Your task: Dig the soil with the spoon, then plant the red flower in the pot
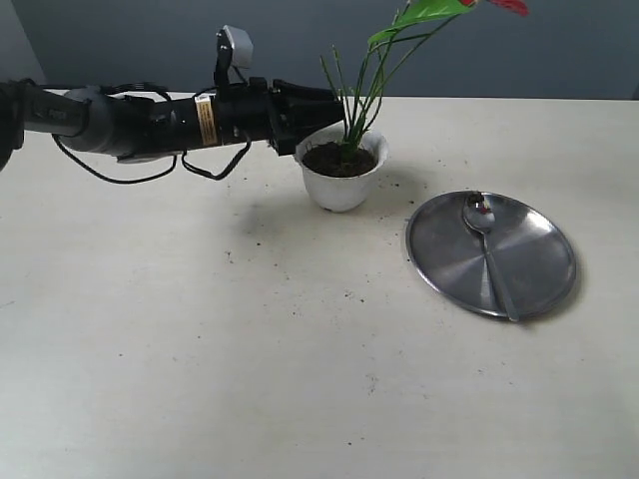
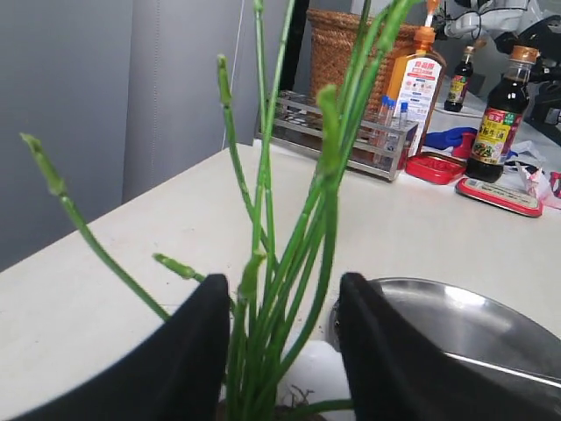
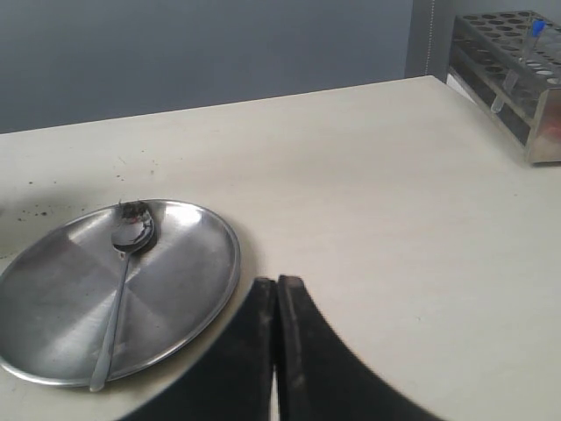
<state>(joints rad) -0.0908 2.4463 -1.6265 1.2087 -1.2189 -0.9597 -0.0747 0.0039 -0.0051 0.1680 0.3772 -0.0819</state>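
The flower is standing upright in the pot, its stems rising out of the soil and its red petals leaning away above. The left claw is reaching in level, just beside the pot's rim, released, with its fingers spread either side of the stems without pinching them. Near the pot, the spoon is lying on the plate, bowl end nearer the pot. The right claw is hanging beside the plate, clenched on nothing, well apart from the pot.
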